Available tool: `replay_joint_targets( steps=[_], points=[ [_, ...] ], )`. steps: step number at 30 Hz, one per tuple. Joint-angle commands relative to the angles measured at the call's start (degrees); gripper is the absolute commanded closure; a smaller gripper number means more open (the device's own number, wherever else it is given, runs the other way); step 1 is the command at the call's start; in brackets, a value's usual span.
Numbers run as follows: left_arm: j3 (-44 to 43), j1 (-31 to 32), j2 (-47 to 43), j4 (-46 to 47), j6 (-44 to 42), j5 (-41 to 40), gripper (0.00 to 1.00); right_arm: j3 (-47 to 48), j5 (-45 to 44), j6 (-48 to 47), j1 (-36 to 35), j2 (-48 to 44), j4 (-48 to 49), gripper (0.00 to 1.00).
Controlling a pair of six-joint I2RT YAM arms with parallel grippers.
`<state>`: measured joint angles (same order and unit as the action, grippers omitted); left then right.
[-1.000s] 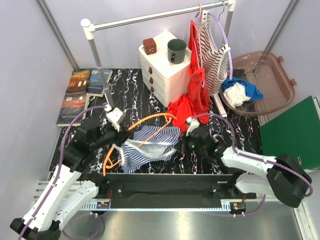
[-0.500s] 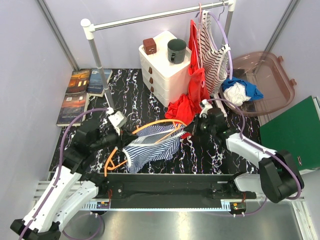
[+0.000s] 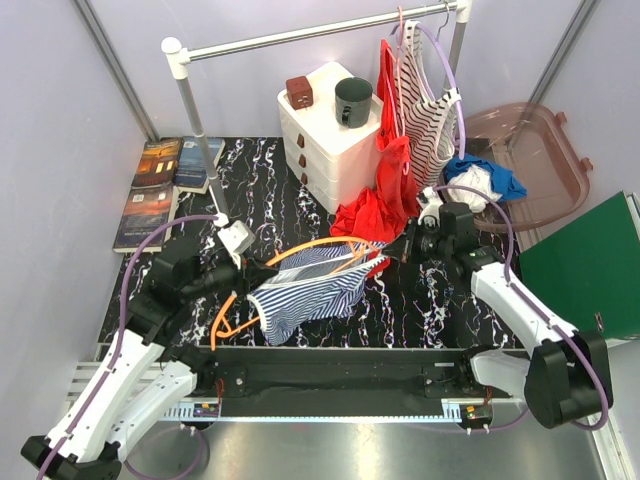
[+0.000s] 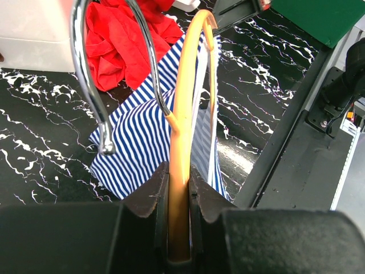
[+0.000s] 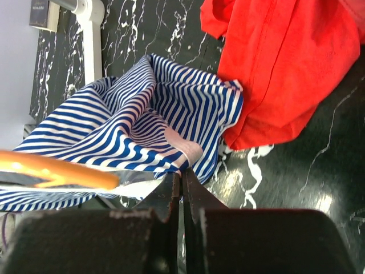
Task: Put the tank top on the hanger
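Two grips, both closed: the left gripper (image 4: 178,188) clamps the hanger (image 4: 177,114) by its thin orange plastic bar, just below the curved chrome hook (image 4: 85,74). The right gripper (image 5: 181,181) pinches an edge of the top (image 5: 142,120). The top is soft cloth in fine navy-and-white stripes. It is spread between the two grippers in front of the white drawers (image 3: 330,140), over the black marbled table (image 3: 270,190). The hanger's far shoulder is in plain view at the cloth's opening. Crumpled red cloth (image 5: 285,74) touches the top on the drawers' side.
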<state>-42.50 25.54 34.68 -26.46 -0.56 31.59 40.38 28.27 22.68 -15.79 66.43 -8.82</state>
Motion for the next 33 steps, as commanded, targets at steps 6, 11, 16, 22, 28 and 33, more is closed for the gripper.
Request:
replay_joint_targets(
  steps=[6, 11, 16, 22, 28, 33],
  points=[
    [-0.65, -0.32, 0.04, 2.73, -0.41, 1.89, 1.0, 7.69, -2.97, -2.38, 2.26, -6.31, -12.18, 1.0],
    [-0.65, -0.32, 0.13, 2.81, -0.23, 1.72, 1.0, 9.1, 1.07, -1.32, 2.26, -6.76, -12.63, 1.0],
    [-0.74, -0.32, 0.74, 2.82, -0.23, 1.8, 1.0, 9.98, 4.6, 0.79, 1.03, -8.6, -12.54, 1.0],
    [-0.74, -0.4, 1.18, 2.82, -0.15, 2.16, 1.0, 12.18, 0.47, -0.35, -6.26, -8.69, -14.03, 1.0],
    [-0.65, -0.32, 1.18, 2.73, -0.15, 2.16, 1.0, 15.69, -2.26, -0.27, -12.85, -4.21, -13.33, 1.0],
    [-0.74, -0.32, 1.27, 2.81, -0.23, 2.16, 1.0, 18.94, -2.17, 0.7, -16.46, -1.05, -10.43, 1.0]
  ],
)
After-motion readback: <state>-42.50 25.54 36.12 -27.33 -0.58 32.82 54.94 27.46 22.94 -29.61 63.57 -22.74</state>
